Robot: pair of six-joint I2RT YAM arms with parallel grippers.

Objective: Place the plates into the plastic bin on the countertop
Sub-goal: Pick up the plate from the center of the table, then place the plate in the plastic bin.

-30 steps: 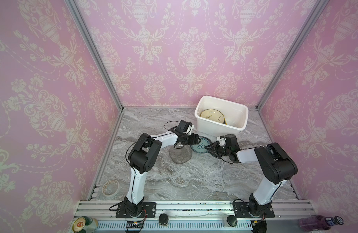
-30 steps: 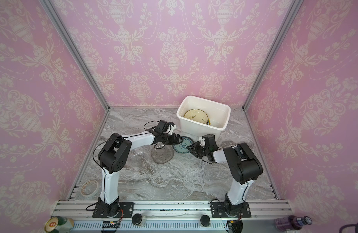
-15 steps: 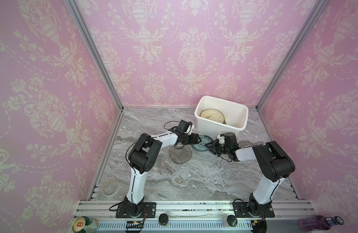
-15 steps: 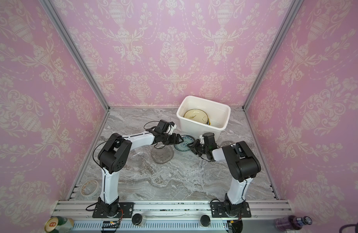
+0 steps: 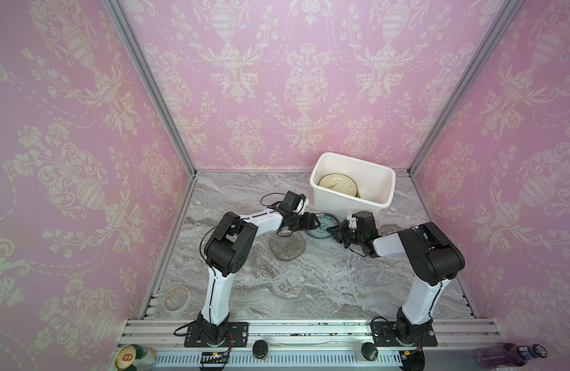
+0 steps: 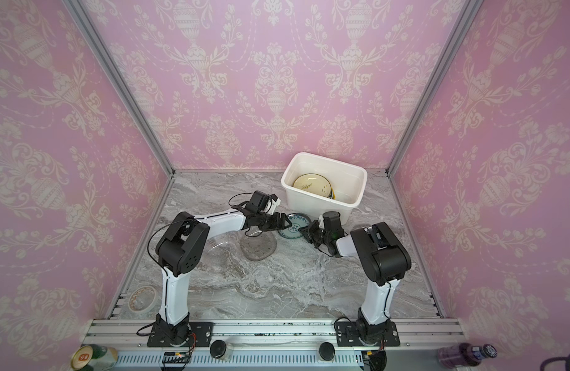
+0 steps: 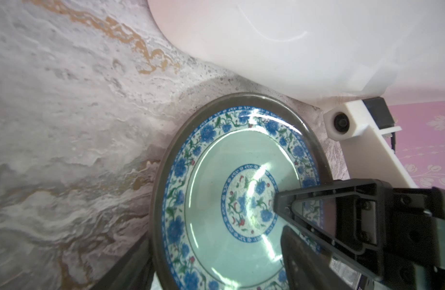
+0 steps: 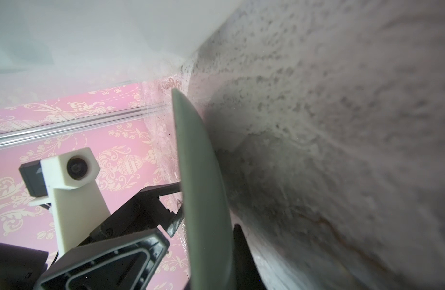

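Note:
The teal patterned plate [image 5: 323,223] [image 6: 295,225] lies just in front of the white plastic bin [image 5: 347,205] [image 6: 319,207]. My right gripper [image 5: 334,232] [image 8: 202,236] is shut on its near-right rim. In the right wrist view the plate [image 8: 198,163] stands edge-on between the fingers, tilted off the countertop [image 5: 309,282]. My left gripper [image 5: 313,222] [image 6: 285,221] is open at the plate's left edge. A cream plate [image 5: 338,184] sits in the bin. A grey plate [image 5: 287,247] and a clear glass plate [image 6: 224,258] lie on the countertop under the left arm.
A beige tape roll [image 5: 176,298] lies at the front-left corner. The bin's wall [image 7: 291,50] stands close behind the teal plate [image 7: 216,200]. A can [image 5: 135,356] and a purple bottle [image 5: 508,355] sit outside the front rail.
My right gripper's jaws have narrowed onto the teal plate's rim. The left arm has stayed where it was, still open.

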